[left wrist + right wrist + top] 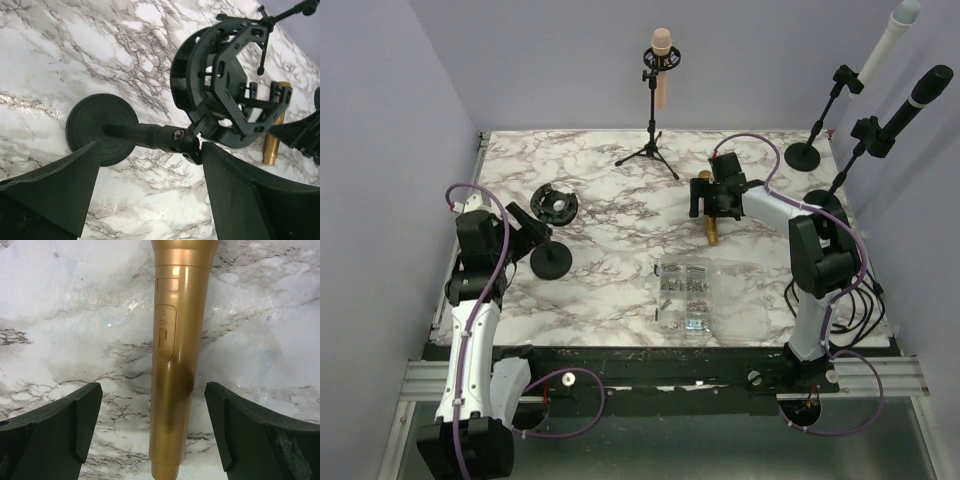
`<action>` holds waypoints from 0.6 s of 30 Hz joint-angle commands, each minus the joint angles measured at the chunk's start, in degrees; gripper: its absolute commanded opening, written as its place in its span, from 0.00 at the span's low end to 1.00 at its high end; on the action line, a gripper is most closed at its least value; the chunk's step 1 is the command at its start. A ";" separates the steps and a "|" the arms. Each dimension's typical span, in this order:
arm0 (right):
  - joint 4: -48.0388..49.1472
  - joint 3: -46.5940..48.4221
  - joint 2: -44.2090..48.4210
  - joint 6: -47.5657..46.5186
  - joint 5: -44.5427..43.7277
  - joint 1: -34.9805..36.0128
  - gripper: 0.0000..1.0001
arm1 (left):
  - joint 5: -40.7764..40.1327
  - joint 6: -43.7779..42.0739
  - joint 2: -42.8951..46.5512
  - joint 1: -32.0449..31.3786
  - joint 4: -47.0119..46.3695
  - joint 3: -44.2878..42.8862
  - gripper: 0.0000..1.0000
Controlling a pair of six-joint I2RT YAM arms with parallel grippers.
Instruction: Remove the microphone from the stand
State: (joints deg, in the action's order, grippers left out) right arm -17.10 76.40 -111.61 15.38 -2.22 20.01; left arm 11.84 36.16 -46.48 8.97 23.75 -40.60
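Glossy gold microphone (172, 355) inside wide right claw (152, 395), left claw (150, 150) wide astride matte black stand (100, 125), veined marble tabletop (610, 260), lavender walls (550, 60)

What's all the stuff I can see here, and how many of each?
gold microphone: one, gold, lying on the table between the right tool's fingers, untouched
empty stand: one, black, upright, on the table's left side
pink microphone: one, pink, upright at the back
white microphone: one, white, tilted, back right
black microphone: one, black, tilted, right edge
other stands: three, black, one under each of those three microphones
clear box: one, see-through, small parts inside, front middle
table: one, white marble with grey veins
arms: two, black and white, near edge
left tool: one, black, open, either side of the empty stand's stem
right tool: one, black, open
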 commanded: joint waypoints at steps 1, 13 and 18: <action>0.49 0.07 1.66 -0.80 0.64 -0.15 0.93 | -6.24 -5.94 3.78 -5.86 3.05 -4.09 0.85; 1.36 -1.46 3.58 -0.33 -1.01 -0.15 1.00 | -17.49 -5.84 6.28 -8.75 6.13 -18.35 0.97; 1.12 -1.06 3.51 0.46 -1.68 -0.15 1.00 | -5.65 -5.85 5.56 -8.80 1.34 -20.98 0.97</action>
State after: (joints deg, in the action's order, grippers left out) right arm -16.53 75.72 -109.82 15.09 -2.31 20.01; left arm -1.96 30.87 -40.45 0.27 28.73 -59.22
